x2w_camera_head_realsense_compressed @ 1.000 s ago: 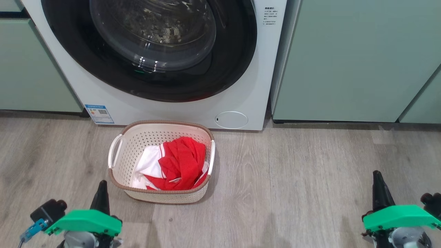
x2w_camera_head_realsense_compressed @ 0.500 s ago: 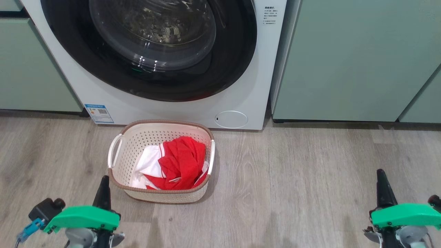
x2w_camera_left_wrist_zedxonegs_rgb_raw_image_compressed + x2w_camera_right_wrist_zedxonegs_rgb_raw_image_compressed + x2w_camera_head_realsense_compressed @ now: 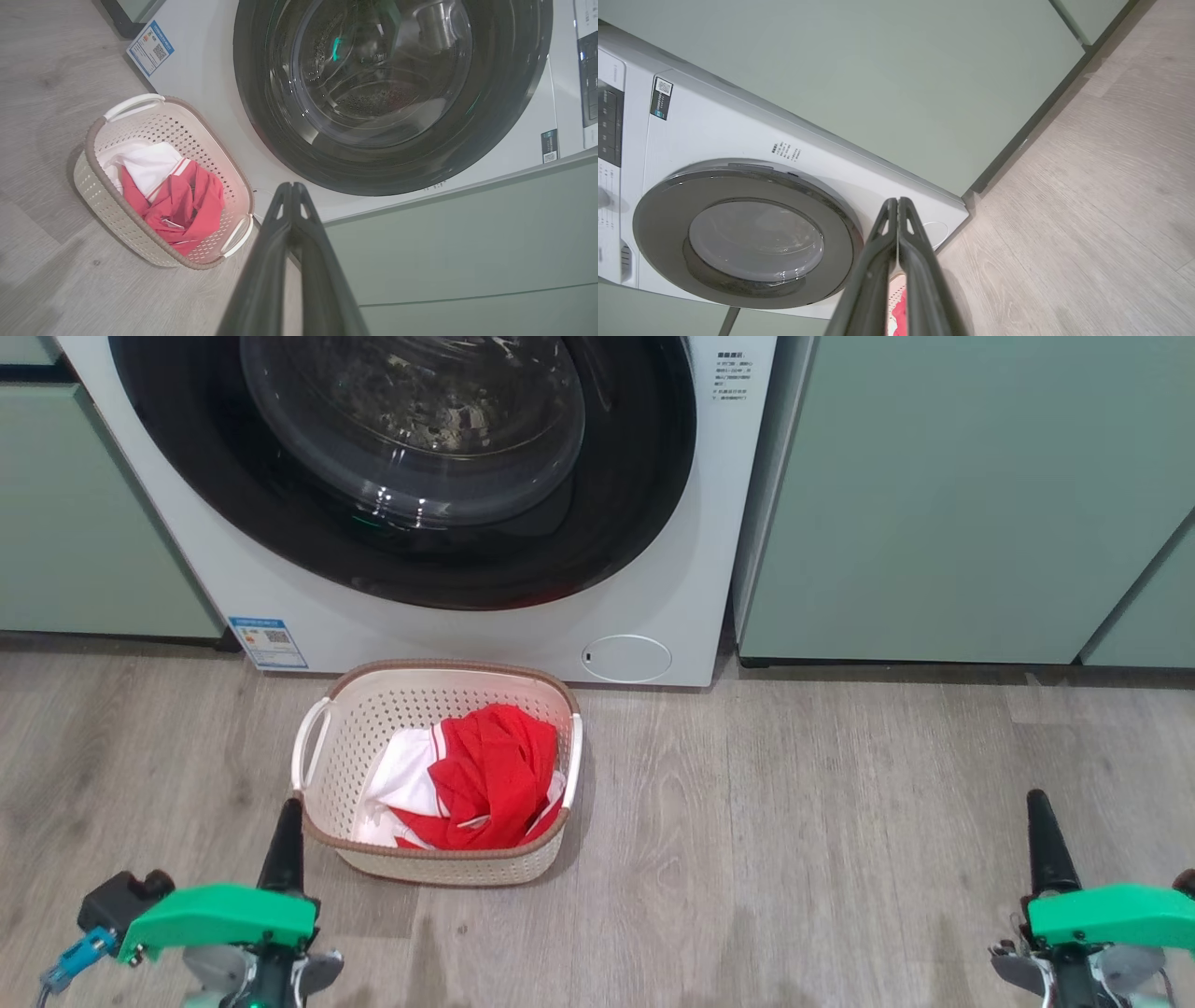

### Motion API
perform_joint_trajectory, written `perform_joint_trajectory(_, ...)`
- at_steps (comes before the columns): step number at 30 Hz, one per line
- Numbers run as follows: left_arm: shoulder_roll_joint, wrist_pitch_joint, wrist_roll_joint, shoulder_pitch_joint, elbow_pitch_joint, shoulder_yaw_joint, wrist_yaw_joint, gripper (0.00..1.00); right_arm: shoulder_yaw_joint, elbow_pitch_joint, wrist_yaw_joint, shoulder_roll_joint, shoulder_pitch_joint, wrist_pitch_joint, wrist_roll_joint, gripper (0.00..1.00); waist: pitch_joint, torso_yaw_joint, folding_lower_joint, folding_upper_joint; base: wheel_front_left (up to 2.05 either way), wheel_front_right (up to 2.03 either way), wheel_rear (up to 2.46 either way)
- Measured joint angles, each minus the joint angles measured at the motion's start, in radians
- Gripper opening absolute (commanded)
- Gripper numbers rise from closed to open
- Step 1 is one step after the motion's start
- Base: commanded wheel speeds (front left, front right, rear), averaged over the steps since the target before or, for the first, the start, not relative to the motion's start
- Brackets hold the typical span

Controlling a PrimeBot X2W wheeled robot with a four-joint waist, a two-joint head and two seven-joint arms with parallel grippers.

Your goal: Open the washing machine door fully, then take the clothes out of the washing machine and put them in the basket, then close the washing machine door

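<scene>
The washing machine door (image 3: 401, 476) sits shut, flush on the white washing machine (image 3: 653, 607). Red-and-white clothes (image 3: 485, 775) are heaped in the cream basket (image 3: 373, 705), which stands on the wood floor (image 3: 840, 821) just in front of the machine, below the door. The left gripper (image 3: 291, 812) is clenched and empty, just beside the basket's near-left corner; the right gripper (image 3: 1038, 805) is clenched and empty, well apart over the floor.
</scene>
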Motion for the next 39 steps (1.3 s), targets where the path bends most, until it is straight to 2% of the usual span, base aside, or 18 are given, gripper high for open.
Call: perform_joint_trajectory(39,-0.014,0.106,-0.409,0.001,-0.117,-0.004,0.000,0.00,-0.039,-0.059,0.000,0.002,0.000,0.109,0.440,0.00,0.007,-0.001,0.0000,0.0000,0.00,0.00,0.00)
